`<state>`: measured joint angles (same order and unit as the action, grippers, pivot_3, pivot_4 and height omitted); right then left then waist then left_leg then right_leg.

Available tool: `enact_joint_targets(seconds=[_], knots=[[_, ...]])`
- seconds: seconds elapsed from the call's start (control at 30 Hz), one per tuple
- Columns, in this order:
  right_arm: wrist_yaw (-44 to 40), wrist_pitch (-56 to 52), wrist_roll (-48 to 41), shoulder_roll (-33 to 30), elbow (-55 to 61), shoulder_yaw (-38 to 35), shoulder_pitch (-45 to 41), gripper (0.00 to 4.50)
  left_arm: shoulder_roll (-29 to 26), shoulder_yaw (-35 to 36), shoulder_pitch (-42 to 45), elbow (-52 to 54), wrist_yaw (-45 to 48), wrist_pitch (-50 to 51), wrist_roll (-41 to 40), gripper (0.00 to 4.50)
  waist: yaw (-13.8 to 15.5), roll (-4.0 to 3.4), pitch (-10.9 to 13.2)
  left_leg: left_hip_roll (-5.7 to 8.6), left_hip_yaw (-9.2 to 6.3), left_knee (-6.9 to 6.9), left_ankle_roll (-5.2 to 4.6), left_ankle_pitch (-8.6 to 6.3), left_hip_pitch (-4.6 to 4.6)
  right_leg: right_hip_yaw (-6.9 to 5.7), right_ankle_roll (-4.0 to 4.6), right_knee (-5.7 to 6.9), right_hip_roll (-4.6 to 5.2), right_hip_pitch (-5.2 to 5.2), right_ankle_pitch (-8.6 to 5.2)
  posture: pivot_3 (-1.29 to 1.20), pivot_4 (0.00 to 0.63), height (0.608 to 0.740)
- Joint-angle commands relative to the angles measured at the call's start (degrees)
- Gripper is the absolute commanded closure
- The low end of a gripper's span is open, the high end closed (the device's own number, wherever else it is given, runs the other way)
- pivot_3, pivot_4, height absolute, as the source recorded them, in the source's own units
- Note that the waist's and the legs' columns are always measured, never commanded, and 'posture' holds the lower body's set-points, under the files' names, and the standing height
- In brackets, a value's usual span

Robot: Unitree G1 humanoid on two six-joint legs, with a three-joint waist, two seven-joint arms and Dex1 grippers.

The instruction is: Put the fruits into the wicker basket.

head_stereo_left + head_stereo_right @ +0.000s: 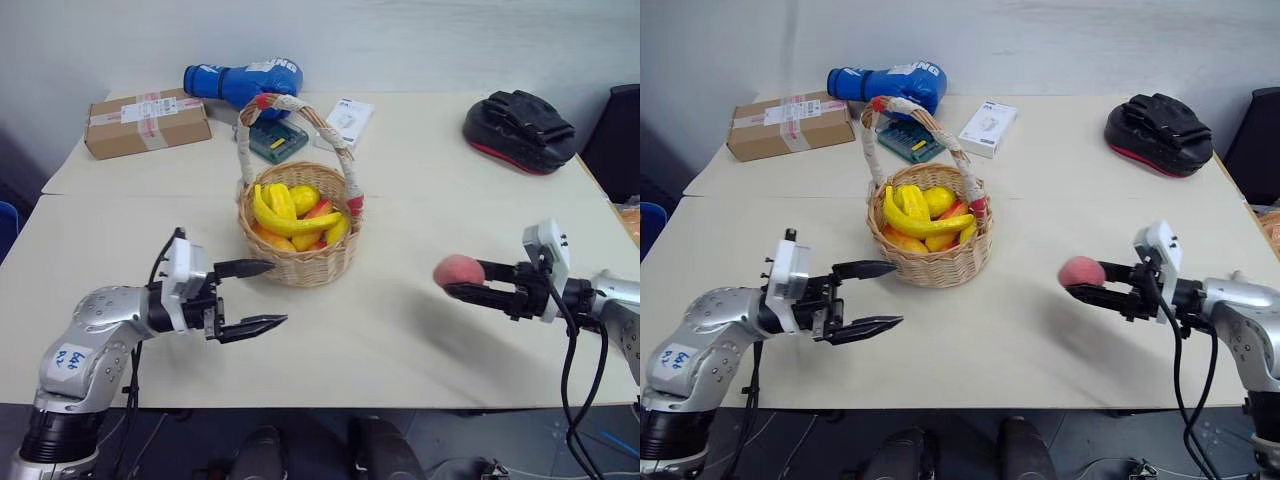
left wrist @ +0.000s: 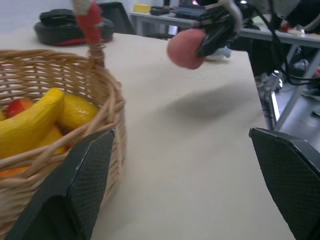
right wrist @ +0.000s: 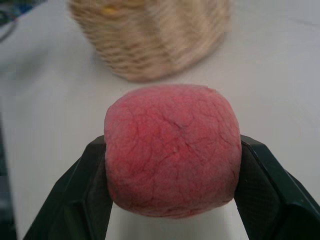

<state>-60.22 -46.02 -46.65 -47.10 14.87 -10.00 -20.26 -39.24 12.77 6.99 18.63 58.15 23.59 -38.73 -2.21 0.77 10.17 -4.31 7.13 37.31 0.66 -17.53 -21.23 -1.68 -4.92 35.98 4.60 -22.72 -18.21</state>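
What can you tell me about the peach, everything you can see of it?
The peach is a small, rounded pink-red toy with a fuzzy, finely cracked skin, slightly squashed at the sides. The right gripper holds it, one black finger pressed against each side, lifted off the table, where its shadow falls below. It hangs to the right of the wicker basket, apart from it and not yet over the rim. Nothing else touches it.

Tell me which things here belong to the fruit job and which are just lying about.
Job:
round pink-red peach, clamped in the right gripper
tan woven wicker basket
yellow curved banana inside it

Lying about:
blue boxing glove
brown cardboard box
small white carton
black pad with red edge
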Motion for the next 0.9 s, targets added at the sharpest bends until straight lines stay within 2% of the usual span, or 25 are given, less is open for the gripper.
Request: enact_joint_targets(seconds=[0.03,0.17,0.27,0.4,0.47,0.53,0.63,0.7,0.77,0.9], knots=[[7.39,-6.44,-6.47,7.14,8.34,5.95,-8.84,1.73,-0.40,6.06,-3.08,1.54,-2.57,-0.27,-1.61,0.00,-0.45,0.03,0.01,-0.11,-0.03,-0.01,0.06,0.00,0.01,-0.04,0.05,0.00,-0.04,0.00,0.01,0.00,0.150,0.740],[15.71,-9.10,-3.27,17.82,7.95,14.63,-18.39,1.73,0.66,9.46,-7.41,2.28,-4.02,-1.53,-1.57,0.00,-0.40,0.04,0.00,-0.17,-0.12,-0.08,0.32,0.02,-0.08,-0.25,0.30,0.08,-0.02,-0.18,-0.13,0.00,0.150,0.740],[27.58,-4.86,5.42,29.29,2.24,18.75,-24.47,1.73,1.93,11.25,-10.43,3.67,-5.40,-1.81,-2.20,0.00,-0.01,0.09,-0.04,-0.17,-0.09,0.07,0.58,0.17,-0.71,-0.27,0.38,0.36,0.00,-0.91,-0.17,0.00,0.150,0.740],[34.11,3.06,18.64,32.05,-1.00,23.53,-25.76,1.73,2.79,11.87,-12.28,4.59,-5.92,-2.61,-2.16,0.00,0.49,0.13,-0.06,-0.16,-0.05,0.55,0.62,0.19,-1.42,-0.35,0.39,0.83,0.00,-1.57,-0.18,0.00,0.150,0.740],[37.36,0.87,22.88,31.80,-1.89,25.91,-26.11,1.73,2.94,11.98,-12.86,4.86,-6.06,-2.95,-2.22,0.00,0.43,0.14,-0.07,-0.06,-0.05,0.76,0.48,0.14,-1.65,-0.48,0.39,0.88,0.00,-1.72,-0.18,0.00,0.150,0.740],[36.16,0.59,23.48,32.11,-1.99,26.73,-25.79,1.73,3.23,11.84,-12.85,5.04,-6.32,-3.19,-2.23,0.00,0.26,0.14,-0.07,0.12,0.01,0.80,0.32,0.19,-1.71,-0.57,0.29,0.94,0.05,-1.80,-0.13,0.00,0.150,0.740],[34.52,0.55,23.08,32.92,-1.38,26.08,-25.51,0.72,3.70,11.67,-12.74,5.36,-6.71,-3.68,-2.49,0.00,0.22,0.14,-0.07,0.15,0.01,0.79,0.25,0.22,-1.71,-0.62,0.24,0.97,0.07,-1.79,-0.09,0.00,0.150,0.740],[33.44,4.16,25.04,31.94,-1.06,25.99,-25.09,0.06,3.95,11.56,-12.63,5.66,-7.08,-3.78,-2.67,0.00,0.22,0.14,-0.07,0.11,-0.02,0.77,0.25,0.22,-1.71,-0.67,0.24,0.97,0.06,-1.80,-0.09,0.00,0.150,0.740],[31.25,9.98,27.36,30.66,-0.92,26.31,-24.50,0.02,4.04,11.49,-12.53,5.77,-7.37,-3.76,-2.72,0.00,0.22,0.14,-0.07,0.09,-0.05,0.75,0.25,0.22,-1.72,-0.71,0.24,0.96,0.06,-1.80,-0.09,0.00,0.150,0.740],[18.38,14.16,19.15,27.39,5.66,23.23,-18.65,0.02,4.43,11.19,-11.61,5.76,-8.77,-3.50,-2.65,0.00,0.38,0.14,-0.07,0.10,-0.10,0.74,0.21,0.19,-1.73,-0.79,0.24,0.93,0.00,-1.77,-0.09,0.00,0.150,0.740]])
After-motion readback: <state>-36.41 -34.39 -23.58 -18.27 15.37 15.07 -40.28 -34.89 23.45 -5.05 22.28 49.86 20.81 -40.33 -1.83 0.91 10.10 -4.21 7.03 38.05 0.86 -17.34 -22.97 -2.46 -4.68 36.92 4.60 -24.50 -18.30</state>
